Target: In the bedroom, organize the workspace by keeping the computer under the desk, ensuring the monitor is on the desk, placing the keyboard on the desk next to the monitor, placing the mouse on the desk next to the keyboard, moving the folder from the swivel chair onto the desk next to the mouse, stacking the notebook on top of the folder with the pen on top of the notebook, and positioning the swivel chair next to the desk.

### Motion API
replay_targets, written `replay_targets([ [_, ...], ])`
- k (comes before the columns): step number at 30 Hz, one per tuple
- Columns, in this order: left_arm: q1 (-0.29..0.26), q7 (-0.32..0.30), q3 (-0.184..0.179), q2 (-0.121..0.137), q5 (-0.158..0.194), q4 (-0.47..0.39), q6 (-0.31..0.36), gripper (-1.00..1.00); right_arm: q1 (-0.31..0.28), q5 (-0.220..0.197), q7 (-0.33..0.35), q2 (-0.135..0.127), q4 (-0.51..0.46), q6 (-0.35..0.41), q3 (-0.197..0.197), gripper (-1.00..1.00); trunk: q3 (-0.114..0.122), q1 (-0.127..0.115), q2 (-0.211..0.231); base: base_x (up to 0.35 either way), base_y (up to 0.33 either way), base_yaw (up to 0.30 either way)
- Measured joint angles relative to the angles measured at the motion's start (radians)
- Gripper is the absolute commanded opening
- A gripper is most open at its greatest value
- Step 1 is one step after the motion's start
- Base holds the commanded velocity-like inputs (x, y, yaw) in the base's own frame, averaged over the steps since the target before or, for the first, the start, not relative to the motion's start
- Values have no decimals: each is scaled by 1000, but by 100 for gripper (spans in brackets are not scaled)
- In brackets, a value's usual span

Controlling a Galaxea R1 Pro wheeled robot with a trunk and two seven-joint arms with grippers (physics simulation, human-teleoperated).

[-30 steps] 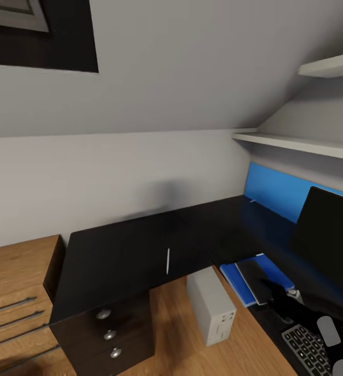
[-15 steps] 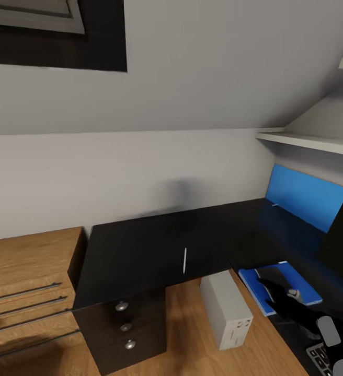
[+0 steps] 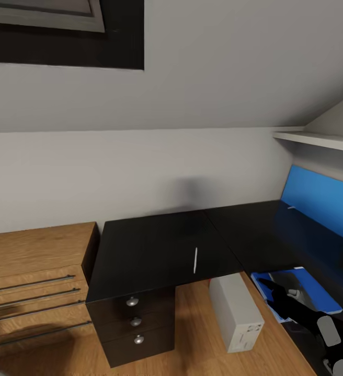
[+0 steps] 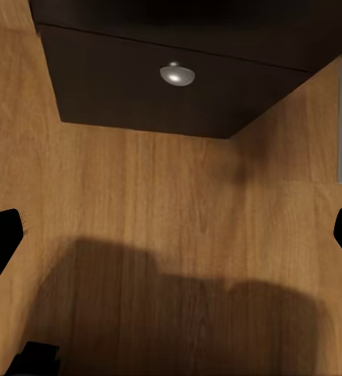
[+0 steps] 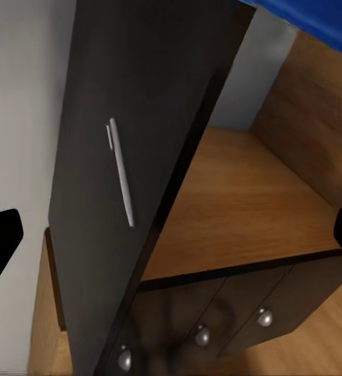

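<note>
Right pincer (image 3: 276, 297) — fingers spread, gripping nothing — hovers over the blue folder (image 3: 318, 290) on the tabletop (image 3: 140, 250). Left pincer (image 4: 171, 235), likewise spread, faces the floor (image 4: 163, 204). Grey computer (image 3: 237, 313) stands beneath. Farther out, the pen (image 3: 195, 260) lies alone.

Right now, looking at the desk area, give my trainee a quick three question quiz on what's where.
1. True or false: the pen lies on the desk, near its front edge.
2. Where does the computer stand? A) on the desk, B) on the floor beside the drawers, C) on the wooden shelving.
3. Fill in: the drawers show ___ round silver knobs in the head view.

Key: 1 true; 2 B; 3 three.
</note>
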Motion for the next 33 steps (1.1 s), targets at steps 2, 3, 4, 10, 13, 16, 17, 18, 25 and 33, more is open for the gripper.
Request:
replay_targets([
  [2,0,0,0,0,0,0,0,100,0,0,0,0,0,0,1,100,-1,0,0,0,0,198],
  [3,0,0,0,0,0,0,0,100,0,0,0,0,0,0,1,100,-2,0,0,0,0,200],
  [4,0,0,0,0,0,0,0,100,0,0,0,0,0,0,1,100,-3,0,0,0,0,210],
  [10,0,0,0,0,0,1,0,100,0,0,1,3,-1,-1,3,100,-6,0,0,0,0,222],
  [13,0,0,0,0,0,1,0,100,0,0,1,4,-1,-1,4,100,-8,0,0,0,0,233],
  [16,0,0,0,0,0,1,0,100,0,0,2,6,-2,-1,4,100,-10,0,0,0,0,236],
  [17,0,0,0,0,0,1,0,100,0,0,2,7,-2,-1,4,100,-11,0,0,0,0,237],
  [18,0,0,0,0,0,1,0,100,0,0,2,7,-2,-1,4,100,-11,0,0,0,0,237],
  [25,0,0,0,0,0,1,0,100,0,1,2,9,-2,-1,6,100,-16,0,0,0,0,238],
  [33,0,0,1,0,0,1,0,100,0,2,2,16,-2,-1,47,100,-21,0,0,0,0,239],
])
